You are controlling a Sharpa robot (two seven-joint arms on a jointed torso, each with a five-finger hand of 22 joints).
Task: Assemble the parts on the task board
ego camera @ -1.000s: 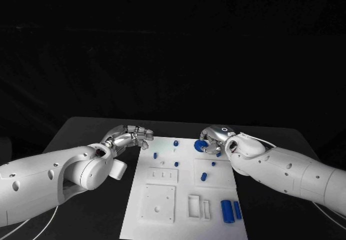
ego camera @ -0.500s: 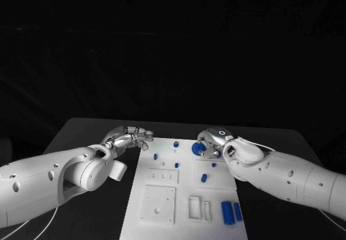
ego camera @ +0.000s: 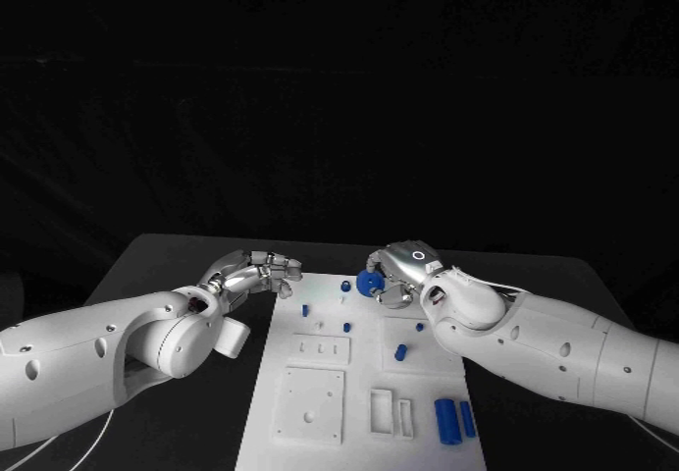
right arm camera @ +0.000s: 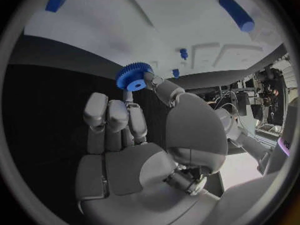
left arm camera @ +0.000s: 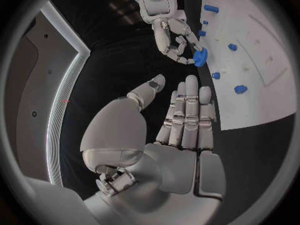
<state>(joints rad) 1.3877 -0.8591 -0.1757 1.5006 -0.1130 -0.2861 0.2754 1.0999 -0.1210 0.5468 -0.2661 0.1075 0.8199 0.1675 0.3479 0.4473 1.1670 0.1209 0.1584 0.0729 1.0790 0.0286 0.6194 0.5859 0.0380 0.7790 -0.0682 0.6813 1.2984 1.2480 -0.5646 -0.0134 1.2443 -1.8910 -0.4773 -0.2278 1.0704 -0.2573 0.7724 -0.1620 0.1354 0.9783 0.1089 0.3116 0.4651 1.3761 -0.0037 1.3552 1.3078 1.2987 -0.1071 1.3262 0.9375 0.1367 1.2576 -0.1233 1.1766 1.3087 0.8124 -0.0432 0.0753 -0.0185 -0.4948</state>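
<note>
**Gear Held Above the Far End of the Board**

The right hand pinched a small blue gear between thumb and a fingertip, with its remaining fingers curled in toward the palm. The grasp fell at the rim, leaving the toothed edge and the centre bore exposed; this probably kept the bore clear for seating on a peg. In the head view the gear sat over the far end of the task board, near a small blue peg. Whether it touched the board could not be determined.

The left hand grasped nothing. Its fingers were relaxed and slightly apart, beside the board's far left corner over the black table, apparently parked clear of the working area.

The board was a flat, matt white plate with raised square panels and rectangular slots. Further blue parts remained on it: short pegs near the far end, an oblong piece mid-board, and two smooth cylinders lying side by side near the close right edge. The gear appeared to be rigid moulded plastic with fine, regular teeth.
</note>
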